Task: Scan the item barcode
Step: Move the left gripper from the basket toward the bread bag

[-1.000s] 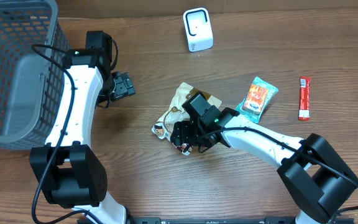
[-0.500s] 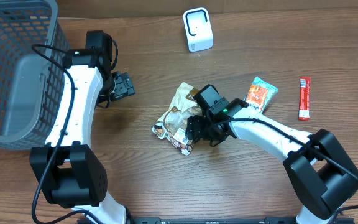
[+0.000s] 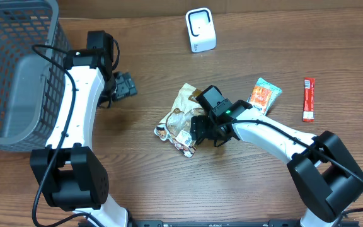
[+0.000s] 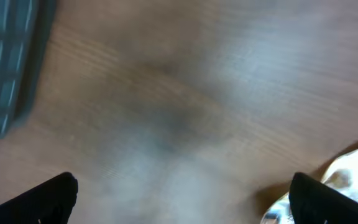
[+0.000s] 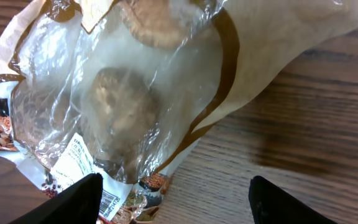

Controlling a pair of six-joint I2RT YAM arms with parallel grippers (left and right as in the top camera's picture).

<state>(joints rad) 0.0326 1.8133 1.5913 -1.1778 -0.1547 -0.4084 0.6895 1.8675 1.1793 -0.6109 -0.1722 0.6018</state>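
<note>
the right gripper (image 3: 195, 132) has shifted to the cookie bag's right edge, jaws apart, nothing held; grasping comes next, then the scanner (image 3: 200, 30); left gripper (image 3: 123, 85) gapes, starting to move.

The bag (image 5: 123, 93) is glossy plastic (table (image 5: 316, 124) matt wood).

The counter (image 3: 169, 189) carries three packaged snacks, one of each kind: one clear-and-brown cookie bag (image 3: 179, 112), one teal packet (image 3: 263, 96) with an orange panel, and one slim red stick pack (image 3: 308, 99). Through the bag's film in the right wrist view at least two round cookies (image 5: 120, 106) show, though a full count cannot be made. There is also one white scanner (image 3: 200, 29), one grey mesh basket (image 3: 17, 25), and two arms, a left arm (image 3: 80, 94) and a right arm (image 3: 270, 135), each with a single gripper: one left gripper (image 3: 126, 86), one right gripper (image 3: 196, 131).
</note>
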